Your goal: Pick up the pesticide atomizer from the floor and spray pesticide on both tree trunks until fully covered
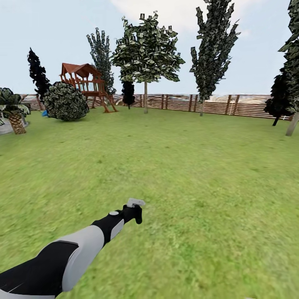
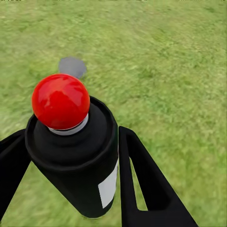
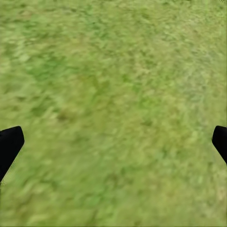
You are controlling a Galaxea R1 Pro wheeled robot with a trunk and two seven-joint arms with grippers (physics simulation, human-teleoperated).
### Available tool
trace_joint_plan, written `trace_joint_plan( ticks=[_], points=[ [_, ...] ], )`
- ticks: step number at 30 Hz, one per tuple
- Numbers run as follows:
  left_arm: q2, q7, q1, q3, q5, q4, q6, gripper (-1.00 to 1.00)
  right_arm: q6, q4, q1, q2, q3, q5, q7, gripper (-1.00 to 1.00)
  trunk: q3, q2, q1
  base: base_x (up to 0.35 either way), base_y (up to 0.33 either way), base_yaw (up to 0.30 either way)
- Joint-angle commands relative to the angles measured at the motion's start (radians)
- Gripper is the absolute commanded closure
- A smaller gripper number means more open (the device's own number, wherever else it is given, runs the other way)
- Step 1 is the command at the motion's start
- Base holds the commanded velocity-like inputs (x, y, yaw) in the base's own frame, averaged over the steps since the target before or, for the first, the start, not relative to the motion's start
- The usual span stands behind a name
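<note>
**Atomizer gripped in the left pincer, out on the open lawn**

In the left wrist view, the left gripper (image 2: 71, 170) is clamped on the pesticide atomizer (image 2: 78, 165): its black fingers (image 2: 142, 184) press either side of the dark bottle, whose white label faces one finger and whose red ball cap points toward the camera. In the head view the left arm reaches forward and low over the grass, with the pale wrist camera showing just above the gripper (image 1: 133, 211).

The right gripper (image 3: 113, 142) stands wide, its two black fingertips at opposite sides of the right wrist view with bare grass between them.

Beyond lies the lawn (image 1: 187, 174) of the garden. Toward its far edge, before the slatted wooden fence (image 1: 216, 104), stands a tree (image 1: 146, 50) with a slim pale trunk (image 1: 145, 99). Another pale trunk (image 1: 292, 123) shows at the lawn's right edge. A tall dark conifer (image 1: 212, 45), a round bush (image 1: 66, 101), a red-roofed play tower (image 1: 85, 83) and a palm-like plant (image 1: 14, 110) ring the far left.
</note>
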Motion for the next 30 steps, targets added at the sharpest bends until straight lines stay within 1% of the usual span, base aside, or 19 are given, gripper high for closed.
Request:
trace_joint_plan(
  ticks=[1, 30],
  points=[
    [0.000, 0.000, -0.001, -0.004, -0.004, 0.001, -0.006, 1.00, -0.002, 0.000, -0.001, -0.001, 0.009, -0.006, -0.005, -1.00, -0.002, -0.001, 0.001, 0.350, 0.000, 0.000],
    [0.000, 0.000, -0.001, -0.004, -0.004, 0.001, -0.005, 1.00, -0.002, -0.001, -0.001, 0.000, 0.009, -0.006, -0.005, -1.00, -0.003, -0.001, 0.001, 0.350, 0.000, 0.004]
  ],
)
